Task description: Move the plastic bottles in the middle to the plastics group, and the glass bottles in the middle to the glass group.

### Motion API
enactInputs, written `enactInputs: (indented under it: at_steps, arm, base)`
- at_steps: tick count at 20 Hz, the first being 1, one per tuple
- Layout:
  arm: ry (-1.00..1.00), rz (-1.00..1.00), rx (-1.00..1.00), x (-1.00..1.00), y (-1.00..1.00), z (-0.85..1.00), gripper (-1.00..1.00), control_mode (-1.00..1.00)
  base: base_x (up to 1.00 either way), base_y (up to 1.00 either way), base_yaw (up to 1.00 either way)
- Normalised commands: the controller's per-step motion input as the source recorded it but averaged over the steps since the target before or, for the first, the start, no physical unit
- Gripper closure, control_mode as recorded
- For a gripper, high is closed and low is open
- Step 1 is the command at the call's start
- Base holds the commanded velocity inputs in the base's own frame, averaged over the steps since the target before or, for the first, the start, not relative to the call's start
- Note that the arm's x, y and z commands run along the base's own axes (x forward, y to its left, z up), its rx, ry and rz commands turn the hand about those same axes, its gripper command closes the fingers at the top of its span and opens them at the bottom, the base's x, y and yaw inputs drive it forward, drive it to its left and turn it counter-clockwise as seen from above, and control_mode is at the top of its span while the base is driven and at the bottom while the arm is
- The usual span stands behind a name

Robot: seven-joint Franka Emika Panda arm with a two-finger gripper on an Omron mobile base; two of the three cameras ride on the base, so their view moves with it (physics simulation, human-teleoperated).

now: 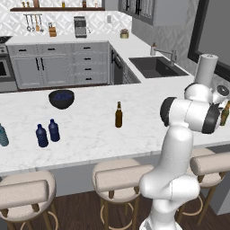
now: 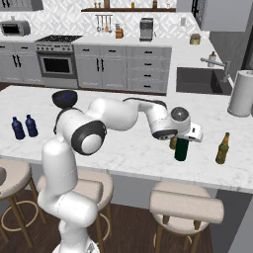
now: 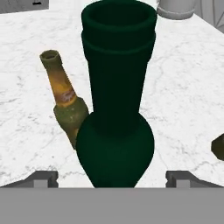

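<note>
The tall dark green bottle [image 2: 181,150] stands on the counter at the right, among the glass group. My gripper [image 2: 184,137] is over its neck. In the hand view the green bottle [image 3: 116,113] sits between my fingertips [image 3: 46,177], and the gripper [image 3: 113,177] is open, with gaps on both sides. A small long-necked beer bottle [image 3: 65,105] with a yellowish label stands just behind it, and an olive bottle [image 2: 223,148] is to the right. The slim brown bottle [image 1: 118,115] stands alone mid-counter. Two dark blue bottles [image 1: 42,135] [image 1: 54,130] and a teal bottle [image 1: 2,134] stand at the left.
A dark blue bowl [image 1: 61,99] sits behind the blue bottles. A white paper-towel roll [image 2: 242,94] stands at the far right near the sink [image 2: 197,80]. Stools [image 2: 185,205] line the counter's near edge.
</note>
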Motion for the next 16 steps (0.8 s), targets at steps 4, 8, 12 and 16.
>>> enactInputs:
  at_steps: [4, 8, 12, 16]
  arm:
    - [0.00, 0.00, 0.00, -0.42, 0.43, 0.61, -1.00, -1.00]
    - [0.00, 0.05, 0.00, -0.30, 0.42, 0.49, -1.00, -1.00]
    - [0.01, 0.13, 0.00, -0.22, 0.54, 0.32, -1.00, -1.00]
    - [0.12, 0.22, 0.00, -0.16, 0.77, 0.24, -1.00, -1.00]
  base:
    - [0.00, 0.00, 0.00]
    - [0.00, 0.00, 0.00]
    - [0.00, 0.00, 0.00]
    - [0.00, 0.00, 0.00]
